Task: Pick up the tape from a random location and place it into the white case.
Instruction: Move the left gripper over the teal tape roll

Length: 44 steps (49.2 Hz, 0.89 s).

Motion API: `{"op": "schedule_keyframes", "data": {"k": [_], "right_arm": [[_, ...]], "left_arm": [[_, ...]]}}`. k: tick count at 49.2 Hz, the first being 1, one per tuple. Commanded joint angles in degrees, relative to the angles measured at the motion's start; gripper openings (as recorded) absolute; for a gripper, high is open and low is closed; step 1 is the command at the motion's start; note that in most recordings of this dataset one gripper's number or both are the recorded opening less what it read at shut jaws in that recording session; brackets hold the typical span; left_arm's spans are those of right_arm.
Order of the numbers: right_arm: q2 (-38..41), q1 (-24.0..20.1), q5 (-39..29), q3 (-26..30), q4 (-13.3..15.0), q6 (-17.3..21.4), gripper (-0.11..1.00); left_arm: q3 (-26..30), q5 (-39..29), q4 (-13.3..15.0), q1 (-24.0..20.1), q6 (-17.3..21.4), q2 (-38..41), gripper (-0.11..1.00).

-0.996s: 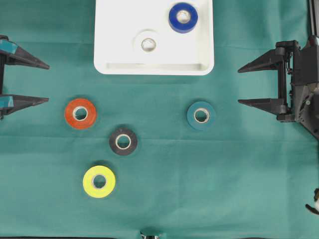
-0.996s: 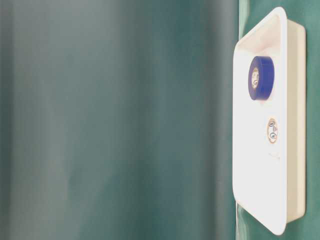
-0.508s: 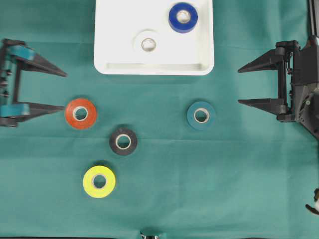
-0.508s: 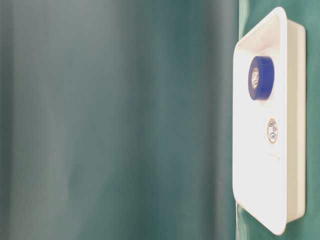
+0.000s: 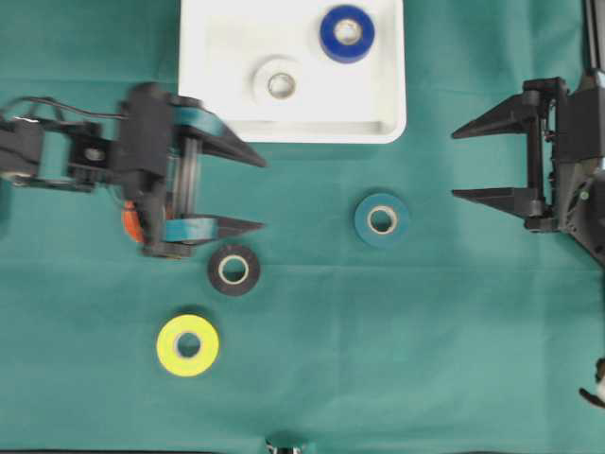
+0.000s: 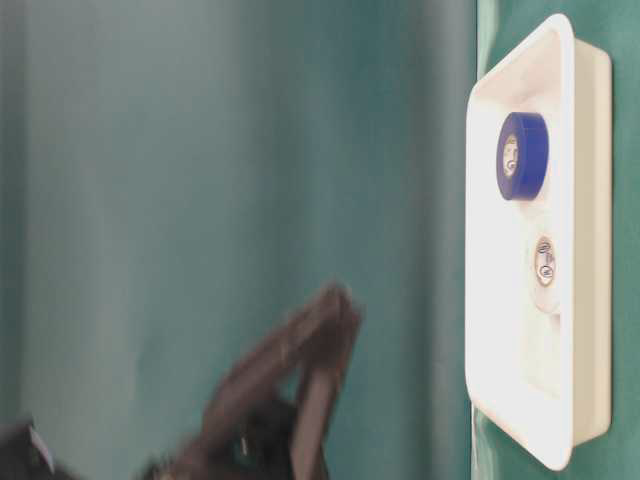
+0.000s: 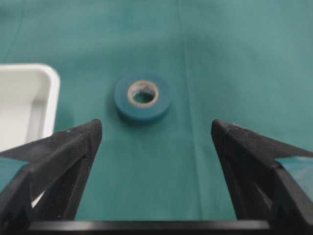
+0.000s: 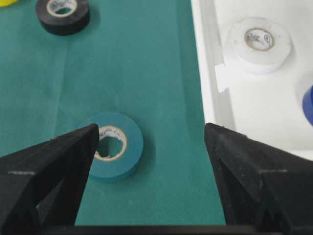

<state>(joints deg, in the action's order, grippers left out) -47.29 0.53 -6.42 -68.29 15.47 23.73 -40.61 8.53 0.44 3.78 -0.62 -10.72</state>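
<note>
1. The case (image 5: 388, 95) sits at the top middle of the green cloth (image 5: 397, 359), with two rolls already in it: a blue roll (image 5: 346, 33) near its far right corner and a white roll (image 5: 277, 83) closer to the middle. They lie apart, not touching.
2. Loose tape on the cloth: a teal roll (image 5: 382, 219) below the case's right corner, a black roll (image 5: 233, 270) lower down and to the left, and a yellow roll (image 5: 187, 344) further down-left again. All lie flat and well apart from each other.
3. There's also an orange roll (image 5: 129, 223), but you only get a sliver of it, since the left arm sits right over it in the overhead view.
4. The left gripper (image 5: 236, 189) is out over the cloth just below the case's left front corner, jaws spread wide, nothing between them. Its lower finger ends just above the black roll; it's well clear of the cloth.
5. From the left wrist cam the teal roll sits dead ahead between the open fingers, with bare cloth in between and the case's corner off to the left.
6. The right gripper (image 5: 454, 163) hangs at the right edge, jaws wide too, empty, pointing toward the teal roll.
7. The table-level view shows the left gripper only as a dark blur.
</note>
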Motion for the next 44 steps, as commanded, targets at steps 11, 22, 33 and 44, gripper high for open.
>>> {"op": "schedule_keyframes", "data": {"k": [11, 22, 33, 44], "right_arm": [[0.2, 0.1, 0.1, 1.1, 0.3, -0.4, 0.83], [0.2, 0.2, 0.1, 1.1, 0.4, -0.4, 0.83], [0.2, 0.3, 0.1, 1.0, 0.4, -0.4, 0.83], [0.2, 0.5, 0.1, 1.1, 0.4, -0.4, 0.83]], "left_arm": [[15.8, -5.9, 0.1, 0.2, 0.2, 9.5, 0.94], [25.3, -9.2, 0.1, 0.4, 0.4, 15.8, 0.94], [32.7, -13.3, 0.0, 0.9, 0.7, 20.4, 0.94], [35.5, -14.9, -0.1, 0.9, 0.7, 22.2, 0.94]]}}
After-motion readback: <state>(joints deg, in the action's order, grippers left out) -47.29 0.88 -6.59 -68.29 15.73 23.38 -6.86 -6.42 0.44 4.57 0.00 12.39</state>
